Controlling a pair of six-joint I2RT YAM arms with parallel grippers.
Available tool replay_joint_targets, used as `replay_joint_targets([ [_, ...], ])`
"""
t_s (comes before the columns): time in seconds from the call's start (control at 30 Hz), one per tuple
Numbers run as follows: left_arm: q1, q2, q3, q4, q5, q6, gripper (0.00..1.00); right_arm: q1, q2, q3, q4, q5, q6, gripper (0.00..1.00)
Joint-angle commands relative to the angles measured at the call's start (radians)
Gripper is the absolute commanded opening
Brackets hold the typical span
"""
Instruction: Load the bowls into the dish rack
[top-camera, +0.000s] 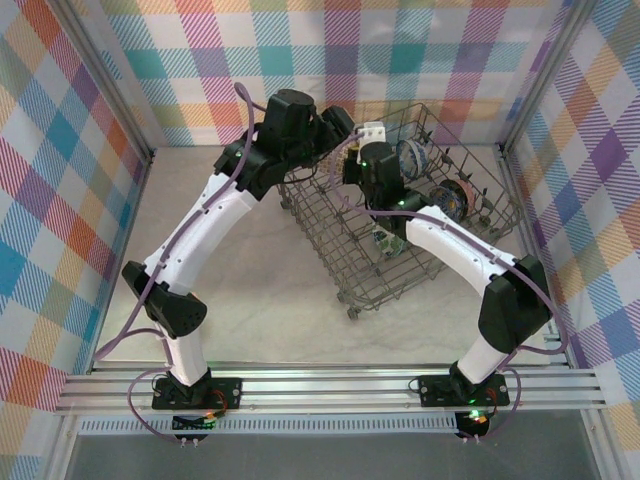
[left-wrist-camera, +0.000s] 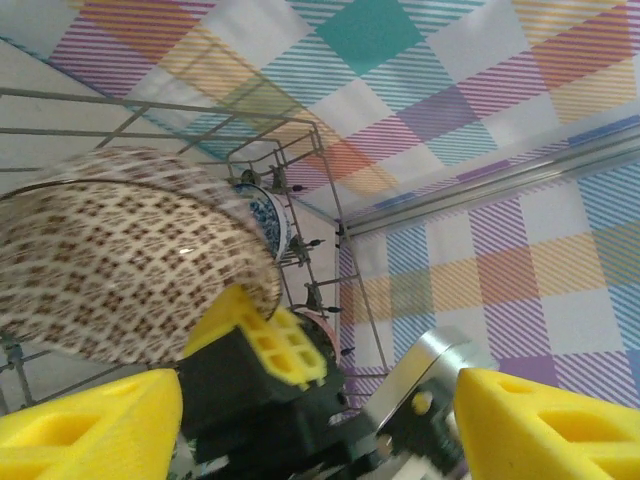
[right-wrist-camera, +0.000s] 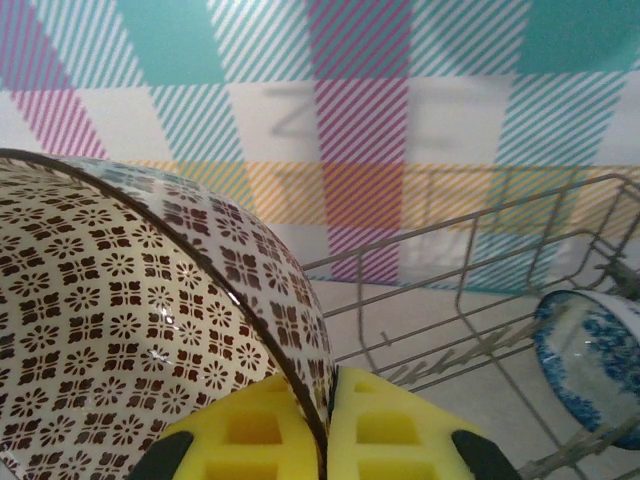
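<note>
Right end effector: yellow pads pressed together on the rim of the tan-brown bowl, one pad inside the wall, one outside. The bowl is tilted on edge and held up in the air, with the rack wires showing below and behind it. Its dark rim line runs straight down into the pinch.

Left end effector: fingers spread wide, nothing between the pads. Its wrist camera looks between them at the right end effector and the tan-brown bowl it carries; the two end effectors are close together.

Dish rack sits on the bench, right of centre, turned at an angle to the bench edges. In the top view both arms converge over its far left part. The left arm comes in from outside the rack's left wall, the right arm across the rack interior.

Already in the rack:
- Blue-white bowl, standing on edge among the tines toward the far side; it shows at the lower right of the right wrist view and beyond the held bowl in the left wrist view.
- Red-orange bowl, on edge, just right of the right forearm.
- A third bowl near the rack's middle — mostly hidden under the right arm, pattern not readable.
</note>
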Motion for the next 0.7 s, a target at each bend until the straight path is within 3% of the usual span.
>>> replay_joint_targets([
  [0.0,0.029,-0.071,0.02,-0.037,0.006,0.106,0.73,-0.027,-0.009,0.065,0.025,0.068,0.001,0.0],
  [0.33,0.274,-0.141,-0.119,-0.001,0.201,0.201,0.73,-0.098,0.059,0.17,-0.023,0.208,-0.192,0.0],
  [0.67,0.45,-0.136,-0.257,0.058,0.328,0.358,0.73,-0.115,0.235,0.345,-0.035,0.454,-0.573,0.0],
])
